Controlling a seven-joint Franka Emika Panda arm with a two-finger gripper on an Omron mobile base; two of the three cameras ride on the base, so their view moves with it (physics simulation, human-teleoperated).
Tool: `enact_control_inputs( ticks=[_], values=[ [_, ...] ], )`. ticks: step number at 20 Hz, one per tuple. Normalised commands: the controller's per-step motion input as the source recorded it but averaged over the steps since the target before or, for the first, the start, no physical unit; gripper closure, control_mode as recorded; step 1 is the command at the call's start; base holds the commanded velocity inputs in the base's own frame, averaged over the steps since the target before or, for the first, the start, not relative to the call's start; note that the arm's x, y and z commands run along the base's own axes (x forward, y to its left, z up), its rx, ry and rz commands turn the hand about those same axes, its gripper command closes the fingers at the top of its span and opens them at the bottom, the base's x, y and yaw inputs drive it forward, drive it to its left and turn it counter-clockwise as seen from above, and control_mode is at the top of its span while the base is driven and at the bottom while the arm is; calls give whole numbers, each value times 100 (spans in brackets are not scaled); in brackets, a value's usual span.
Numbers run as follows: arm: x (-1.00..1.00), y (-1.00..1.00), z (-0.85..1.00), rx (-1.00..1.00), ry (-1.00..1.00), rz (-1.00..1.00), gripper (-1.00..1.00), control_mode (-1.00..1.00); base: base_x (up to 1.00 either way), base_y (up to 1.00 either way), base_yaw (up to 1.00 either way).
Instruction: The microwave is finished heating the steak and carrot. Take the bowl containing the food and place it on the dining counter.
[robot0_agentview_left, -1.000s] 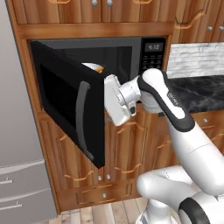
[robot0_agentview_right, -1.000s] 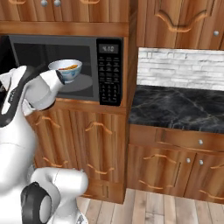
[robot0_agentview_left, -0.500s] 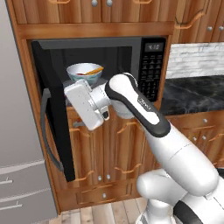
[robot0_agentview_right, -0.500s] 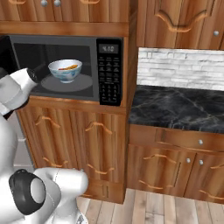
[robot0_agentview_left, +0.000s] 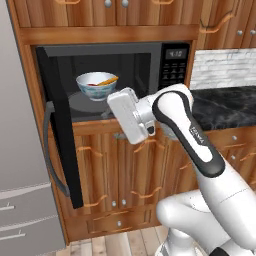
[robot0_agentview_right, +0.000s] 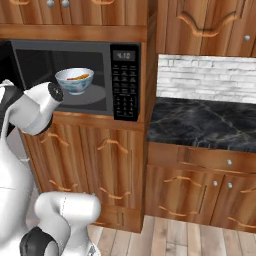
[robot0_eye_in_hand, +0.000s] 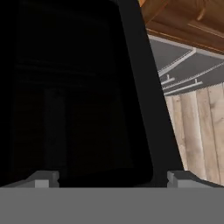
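Cabinetry: wooden, framing the open microwave (robot0_agentview_left: 170, 65).
Bowl (robot0_agentview_left: 96, 85): inside, up-left of end effector (robot0_eye_in_hand: 111, 177).
Carrot (robot0_agentview_left: 106, 80): apparently slanting up-right.
End effector: fingers spread apart, empty.

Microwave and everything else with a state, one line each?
microwave: door swung fully open, display lit.
bowl: upright on the turntable inside, ungrasped.
carrot: lying in the bowl.
gripper: open, empty, facing the dark door.
lower cabinets: doors closed.
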Motion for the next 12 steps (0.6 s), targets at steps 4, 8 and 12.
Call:
enact_control_inputs(
  ticks=[4, 8, 12],
  values=[
    [4, -100, 7, -9, -13, -31, -100, -100, 0, 0, 0],
    [9, -100, 32, -11, -6, -33, -100, -100, 0, 0, 0],
    [30, -98, 56, -12, 0, -42, -100, -100, 0, 0, 0]
  ],
)
